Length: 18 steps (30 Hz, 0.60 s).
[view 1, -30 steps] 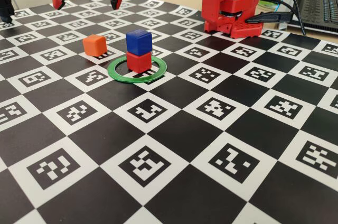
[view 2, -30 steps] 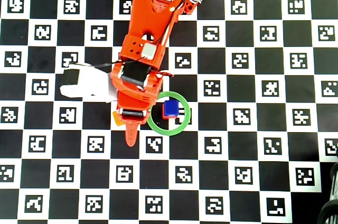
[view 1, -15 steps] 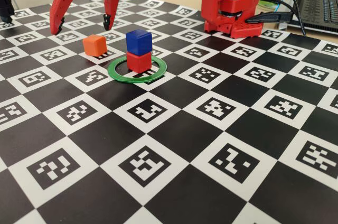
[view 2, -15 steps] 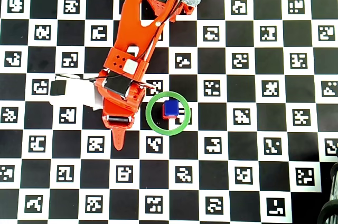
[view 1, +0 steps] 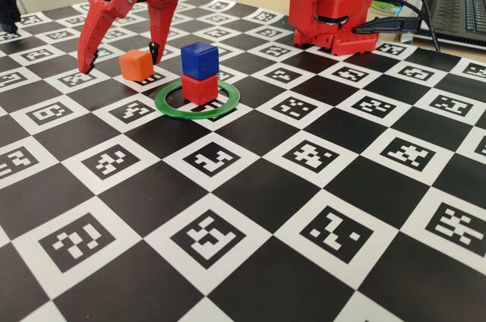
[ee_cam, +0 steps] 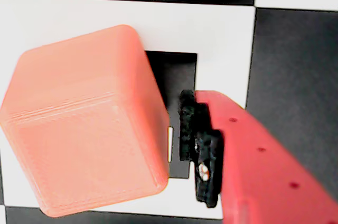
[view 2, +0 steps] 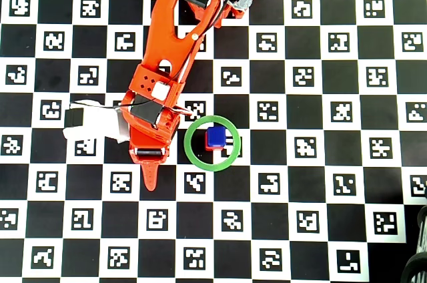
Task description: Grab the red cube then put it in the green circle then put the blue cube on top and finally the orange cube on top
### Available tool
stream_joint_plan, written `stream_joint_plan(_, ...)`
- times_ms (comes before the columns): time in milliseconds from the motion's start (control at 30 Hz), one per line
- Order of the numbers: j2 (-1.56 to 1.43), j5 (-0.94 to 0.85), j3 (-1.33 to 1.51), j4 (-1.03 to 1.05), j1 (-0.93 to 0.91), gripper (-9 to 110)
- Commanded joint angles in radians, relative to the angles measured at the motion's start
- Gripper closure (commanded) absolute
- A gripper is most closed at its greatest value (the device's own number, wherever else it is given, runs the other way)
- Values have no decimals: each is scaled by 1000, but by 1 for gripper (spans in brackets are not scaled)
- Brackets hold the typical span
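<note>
The hand (view 1: 121,55) has been lowered around the orange cube (view 1: 136,64), spread wide, nothing gripped yet. The blue cube (view 1: 200,60) is seen stacked on the red cube (view 1: 200,88) inside the green circle (view 1: 173,106); only the orange pick is judged outstanding.

You see a surface (view 1: 250,185) covered by a black and white checker pattern, and each white square carries a small black code mark. The green circle (view 1: 176,107) is plain green. Inside it the red cube (view 1: 200,88) is matte red, and the blue cube (view 1: 200,60) on it is dark blue. The orange cube (view 1: 136,64) is orange; in the wrist view it looks pale salmon. The arm (view 2: 167,63) is orange-red, and the fingers (ee_cam: 200,150) have black pads.
</note>
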<state>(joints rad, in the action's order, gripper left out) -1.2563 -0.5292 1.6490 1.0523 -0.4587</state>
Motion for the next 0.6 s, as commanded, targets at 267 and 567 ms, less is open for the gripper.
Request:
stream_joint_plan(267, -38, -189, 12, -61, -8, 48)
stream_joint_plan(567, -46, -216, 15, -81, -8, 62)
